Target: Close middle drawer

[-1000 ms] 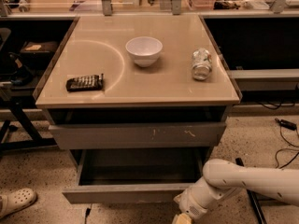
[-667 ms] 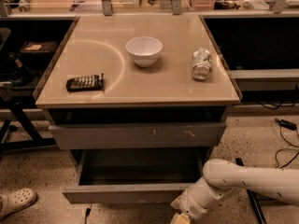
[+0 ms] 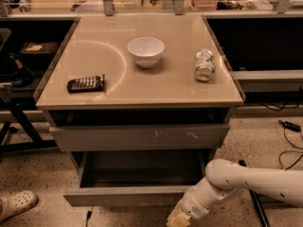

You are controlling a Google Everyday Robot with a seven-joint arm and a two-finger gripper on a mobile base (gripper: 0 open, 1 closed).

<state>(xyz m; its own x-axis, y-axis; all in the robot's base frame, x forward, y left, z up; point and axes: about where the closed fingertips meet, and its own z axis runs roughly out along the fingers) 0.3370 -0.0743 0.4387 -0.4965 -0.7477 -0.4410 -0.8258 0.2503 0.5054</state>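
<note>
- The middle drawer (image 3: 123, 196) stands pulled out, its tray open, its plain front just up and left of the jaws
- The gripper (image 3: 176, 220) sits low at the picture's bottom edge, by the front's right end; whether the jaws are released or clenched cannot be told
- The scuffed drawer front (image 3: 139, 137) is above the jaws
- Further up, the surface (image 3: 142, 86) carries a white bowl (image 3: 146, 51), a can (image 3: 204, 65) and a snack bar
</note>
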